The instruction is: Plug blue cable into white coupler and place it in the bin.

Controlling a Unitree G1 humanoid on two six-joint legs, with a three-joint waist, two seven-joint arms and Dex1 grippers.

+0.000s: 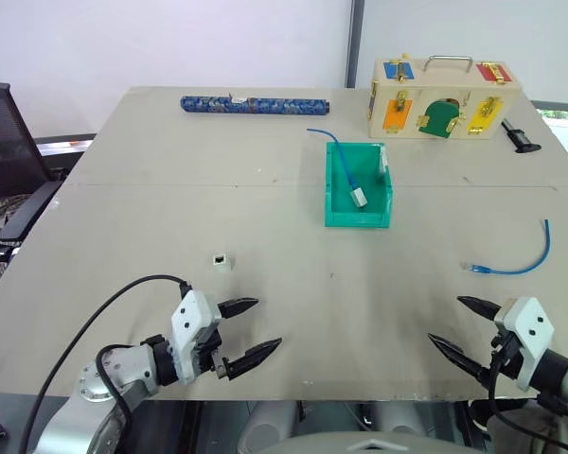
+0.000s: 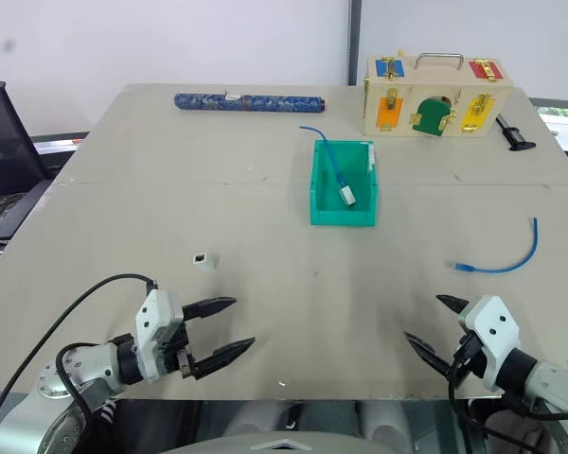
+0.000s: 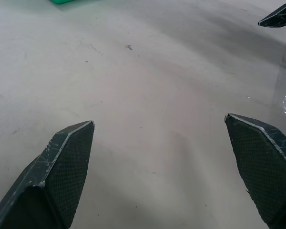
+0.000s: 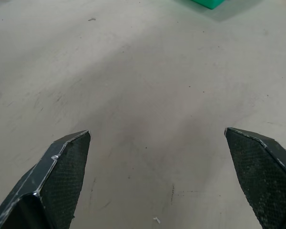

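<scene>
coupler [image 1: 221,258] left of bin [image 1: 335,197], cable [image 1: 518,263] right

Left gripper [image 1: 249,328] and right gripper [image 1: 457,324] hover low, fingers spread wide and empty, each angled inward.

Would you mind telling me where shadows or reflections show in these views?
Left eye view: even light, with the bin casting only a faint shadow on the table. Left wrist view: a soft dark band crosses the tabletop, and the table's edge gives a pale reflection. Right wrist view: a diffuse shadow lies on the surface ahead of the right tool.
</scene>
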